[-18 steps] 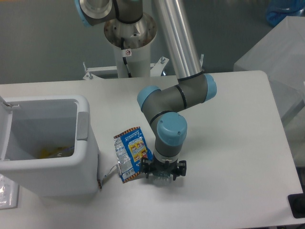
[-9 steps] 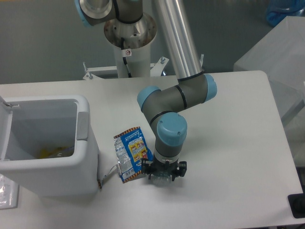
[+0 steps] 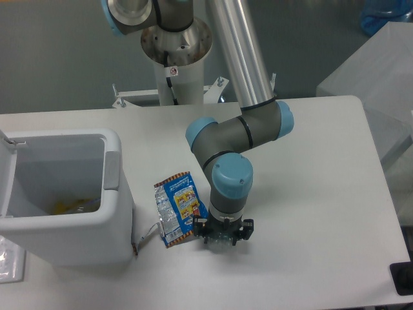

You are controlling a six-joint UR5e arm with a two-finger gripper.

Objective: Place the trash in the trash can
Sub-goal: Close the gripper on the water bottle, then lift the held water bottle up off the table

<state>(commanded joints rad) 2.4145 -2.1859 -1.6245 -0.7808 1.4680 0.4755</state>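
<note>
a: is the claw [image 3: 223, 236] pinching anything?
b: cannot tell; it's low on the table [image 3: 310, 194]. the wrapper [image 3: 177, 208] lies just left, the open trash can [image 3: 64, 213] farther left.
</note>
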